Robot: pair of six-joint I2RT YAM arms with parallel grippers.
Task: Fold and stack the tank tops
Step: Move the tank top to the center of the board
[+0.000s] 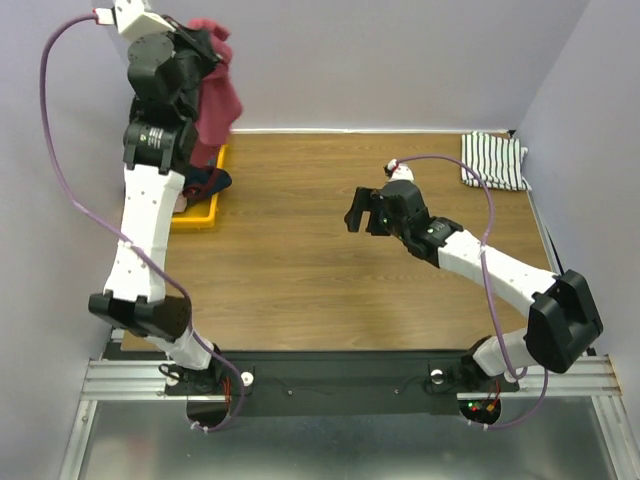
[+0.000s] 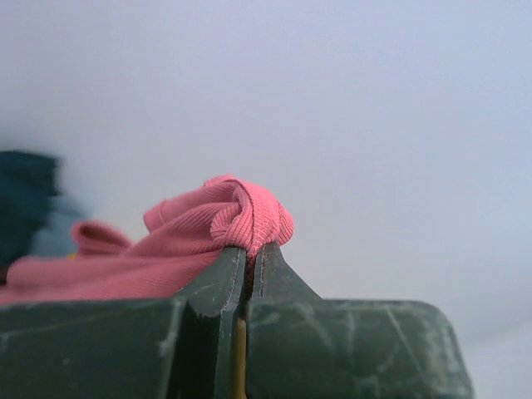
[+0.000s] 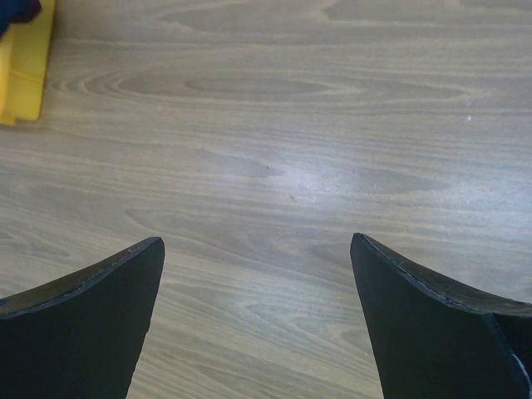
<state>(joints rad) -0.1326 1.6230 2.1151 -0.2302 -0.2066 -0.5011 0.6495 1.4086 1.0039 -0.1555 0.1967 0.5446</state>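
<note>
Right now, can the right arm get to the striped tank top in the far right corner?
Probably yes. The right gripper hangs open and empty over bare table, and nothing lies between it and the folded striped tank top. The left gripper is far off, clamped on the red tank top.

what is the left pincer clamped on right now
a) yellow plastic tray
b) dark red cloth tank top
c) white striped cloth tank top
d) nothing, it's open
b: the left pincer is shut on a bunch of the dark red cloth tank top; the white striped cloth tank top lies far off to the right.
</note>
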